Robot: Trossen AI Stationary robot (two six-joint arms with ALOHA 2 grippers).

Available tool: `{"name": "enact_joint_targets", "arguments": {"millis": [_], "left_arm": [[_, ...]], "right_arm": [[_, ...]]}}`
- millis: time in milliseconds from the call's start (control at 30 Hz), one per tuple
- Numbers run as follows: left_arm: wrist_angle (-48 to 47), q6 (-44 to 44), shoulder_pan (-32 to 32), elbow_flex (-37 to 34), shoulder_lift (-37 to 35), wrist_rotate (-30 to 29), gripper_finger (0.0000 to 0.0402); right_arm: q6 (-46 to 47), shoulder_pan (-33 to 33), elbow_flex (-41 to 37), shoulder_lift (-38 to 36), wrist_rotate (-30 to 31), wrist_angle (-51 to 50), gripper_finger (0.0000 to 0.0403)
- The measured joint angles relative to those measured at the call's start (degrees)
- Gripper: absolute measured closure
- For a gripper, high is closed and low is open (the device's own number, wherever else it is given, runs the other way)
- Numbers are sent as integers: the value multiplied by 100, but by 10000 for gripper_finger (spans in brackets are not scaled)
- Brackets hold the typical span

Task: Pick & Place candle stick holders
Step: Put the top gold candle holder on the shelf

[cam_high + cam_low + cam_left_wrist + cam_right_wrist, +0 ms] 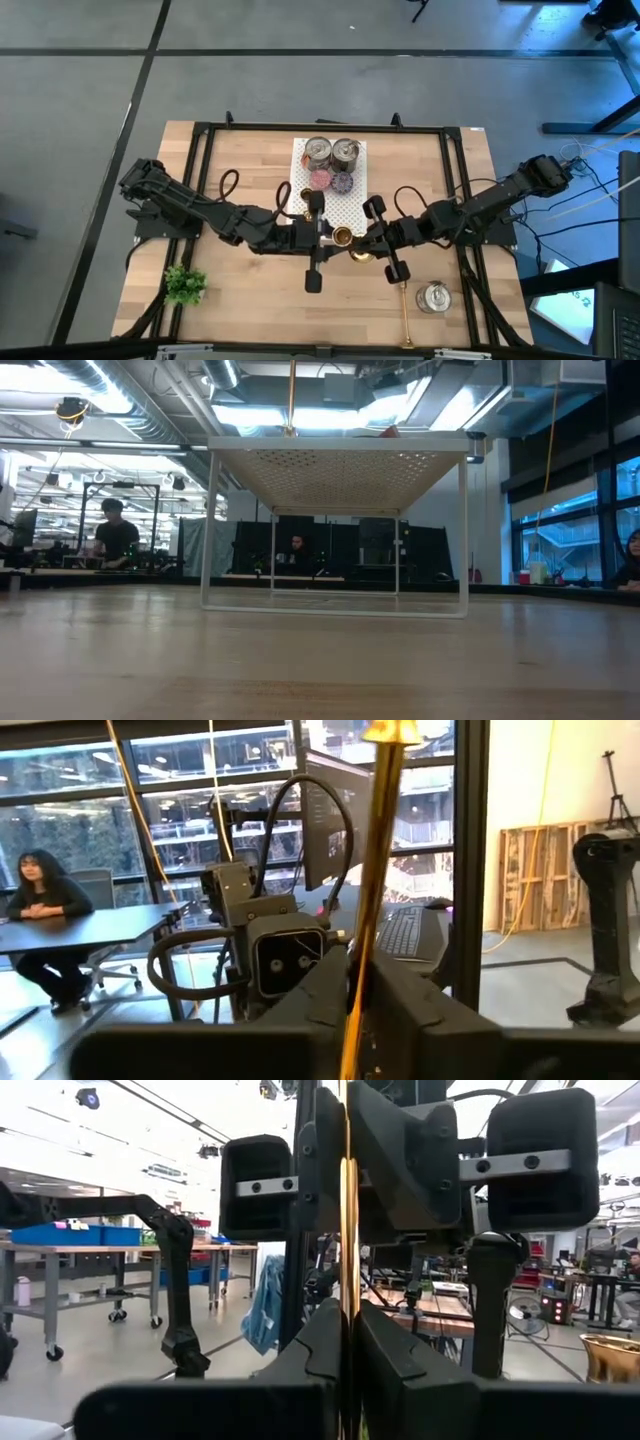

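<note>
One gold candle stick holder (375, 870) stands upright in the air over the table's middle, its gold end (343, 237) showing from above. My left gripper (325, 240) and my right gripper (368, 245) meet there, tip to tip, and both are shut on its thin stem. In the low view only another holder's stem shows (292, 395), standing on the white rack. A third gold holder (405, 310) lies on its side near the front edge. A gold flared piece (610, 1355) shows off to one side of my right gripper. I cannot tell which holder it belongs to. My left gripper pinches the thin stem (352, 1010) between its two fingers. They come level from the table's left and lie across the stem. The stem rises past them, slightly slanted, clear of the table. My right gripper pinches the same stem (347, 1320) between its two fingers. They come level from the table's right and lie across it. The left fingers (325, 1170) hold the stem higher up.
A white perforated rack (328, 170) at the far middle carries two silver tins and small pink and purple discs. Another silver tin (433, 297) stands front right. A green plant (185, 285) stands front left. Black frame rails (200, 200) run along the table's sides.
</note>
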Motion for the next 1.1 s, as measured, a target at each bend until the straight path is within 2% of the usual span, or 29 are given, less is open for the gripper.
{"name": "enact_joint_targets", "arguments": {"millis": [33, 167, 300, 433, 500, 600, 667, 767, 933, 1100], "left_arm": [[-23, 12, 17, 0, 0, -7, 383], [-123, -67, 13, 0, 0, -35, 389], [-432, -220, -66, -11, 13, -109, 389], [-736, -342, -199, -11, 11, -403, 389], [-880, -353, -268, -11, 11, -562, 389], [-999, -482, -334, -11, 6, -695, 389], [-1160, -550, -410, -11, -2, -817, 389], [-1252, -549, -540, -11, -10, -1054, 389], [-1265, -253, -755, -11, -24, -1579, 389], [-1230, -305, -729, -9, -144, -1513, 389]], "right_arm": [[-4, -2, 0, 0, -7, -14, 388], [-120, -1, -3, 2, -7, -55, 366], [-248, 40, -4, 1, -10, -6, 315], [10, 109, 7, -135, 221, -234, 262], [119, 135, 183, -303, 350, -1017, 239], [267, 211, 806, -489, 408, -3106, 216], [378, 284, 1373, -492, 587, -4395, 208], [316, 357, 2083, -482, 986, -5726, 205], [229, 328, 2861, -518, 1329, -6604, 208], [172, 332, 2786, -377, 1067, -6591, 208]]}}
